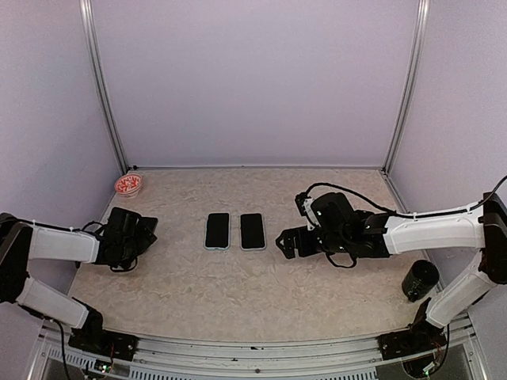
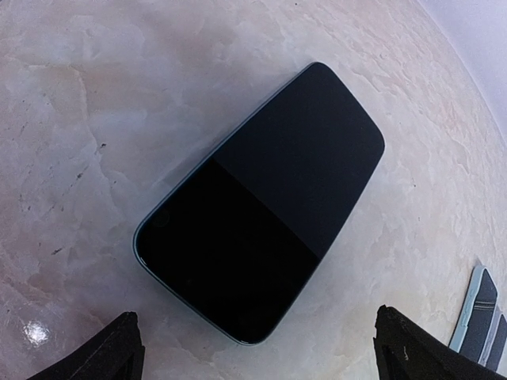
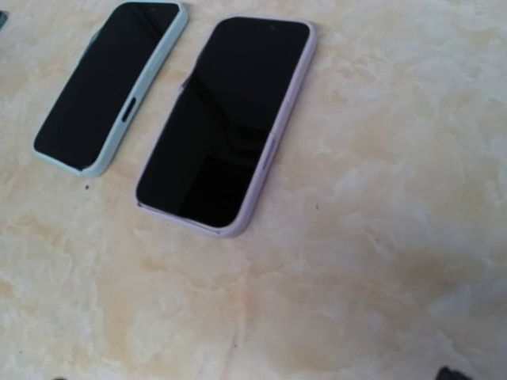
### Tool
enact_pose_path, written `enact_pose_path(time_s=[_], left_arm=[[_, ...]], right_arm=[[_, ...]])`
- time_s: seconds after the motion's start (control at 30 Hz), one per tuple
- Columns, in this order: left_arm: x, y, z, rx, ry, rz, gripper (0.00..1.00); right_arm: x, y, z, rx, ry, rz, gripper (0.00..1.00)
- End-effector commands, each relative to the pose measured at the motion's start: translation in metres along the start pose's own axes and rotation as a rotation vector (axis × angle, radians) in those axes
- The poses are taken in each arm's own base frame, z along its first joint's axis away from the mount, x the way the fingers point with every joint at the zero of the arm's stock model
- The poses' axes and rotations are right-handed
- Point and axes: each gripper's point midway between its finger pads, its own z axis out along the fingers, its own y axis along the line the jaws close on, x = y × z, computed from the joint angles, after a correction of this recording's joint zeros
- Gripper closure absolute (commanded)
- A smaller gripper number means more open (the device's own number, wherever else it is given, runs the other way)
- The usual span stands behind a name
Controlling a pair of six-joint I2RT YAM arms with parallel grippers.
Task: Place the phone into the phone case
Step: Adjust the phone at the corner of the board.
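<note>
A bare dark phone (image 2: 265, 202) with a thin blue edge lies flat on the table, screen up, just ahead of my left gripper (image 2: 265, 360). The left gripper is open and empty, its fingertips (image 2: 119, 348) on either side of the phone's near end and above it. In the top view the left gripper (image 1: 145, 236) hides part of this phone. A mint case (image 1: 217, 230) and a lilac case (image 1: 252, 230), both with dark faces, lie side by side at the table's middle. They also show in the right wrist view as the mint case (image 3: 111, 83) and lilac case (image 3: 226, 119). My right gripper (image 1: 287, 241) is open, empty, right of the lilac case.
A small red and white bowl (image 1: 127, 185) stands at the back left corner. A black cup (image 1: 419, 279) stands at the front right, by the right arm. The edges of the two cases (image 2: 478, 313) show at the right border of the left wrist view.
</note>
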Motion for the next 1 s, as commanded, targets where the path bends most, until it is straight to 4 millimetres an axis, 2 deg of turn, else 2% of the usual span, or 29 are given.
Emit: enact_pose_path(time_s=[0.0, 0.33, 0.7, 0.97], left_arm=[[-0.001, -0.003, -0.002, 0.033, -0.001, 0.0, 0.01], [0.011, -0.002, -0.002, 0.073, 0.029, -0.002, 0.01], [0.02, -0.012, -0.007, 0.112, 0.05, 0.014, 0.01], [0.018, -0.012, -0.011, 0.114, 0.043, 0.017, 0.01]], right_arm=[[-0.015, 0.006, 0.002, -0.019, -0.032, 0.003, 0.01], [-0.012, 0.006, 0.005, -0.021, -0.023, 0.005, 0.01], [-0.012, 0.006, 0.004, -0.019, -0.023, 0.007, 0.01], [-0.011, 0.006, 0.004, -0.029, -0.024, 0.014, 0.01]])
